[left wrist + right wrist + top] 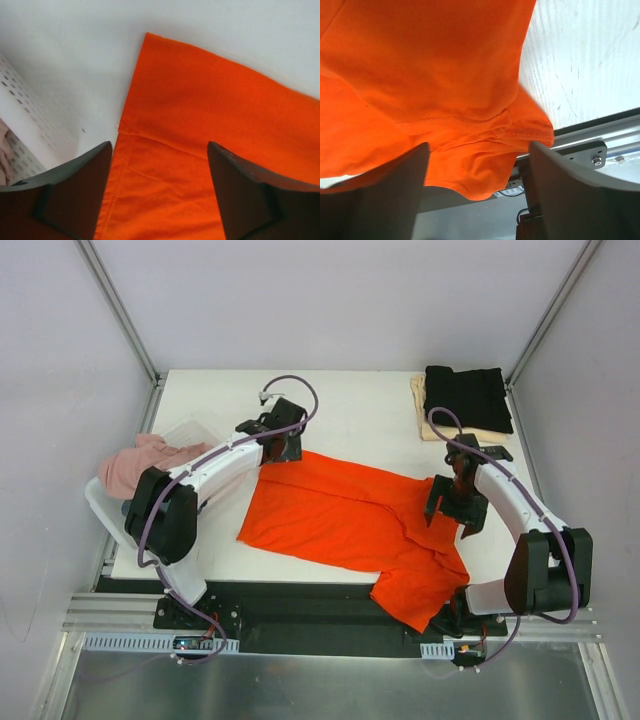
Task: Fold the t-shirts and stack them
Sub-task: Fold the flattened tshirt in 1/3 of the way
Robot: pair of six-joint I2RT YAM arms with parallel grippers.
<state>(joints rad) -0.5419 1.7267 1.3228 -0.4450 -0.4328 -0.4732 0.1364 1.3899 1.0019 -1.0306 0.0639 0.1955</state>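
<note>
The left hand (284,446) hovers spread over the far left corner of the orange-red t-shirt (340,515) on the bench (370,415), and the right hand (452,510) hovers spread above its right side.

- Orange-red t-shirt (340,515): matt, smooth cloth; stitched hems and seams are seen in both wrist views.
- Black t-shirt (467,397) and cream-beige t-shirt (417,405): matt cloth.
- Pink t-shirt (135,465): soft cloth, crumpled.
- Tub (30,115): white plastic, perforated, with a dull sheen.
- Table (370,420): white and matt; a fine grain and hairline scratches are noted in the right wrist view.
- Left gripper (159,147): its fingers (75,195) are dark, matt and smooth, seemingly plastic.
- Frame posts (118,308): pale brushed metal.
- Cables (300,383): purple sheath, slightly glossy.
</note>
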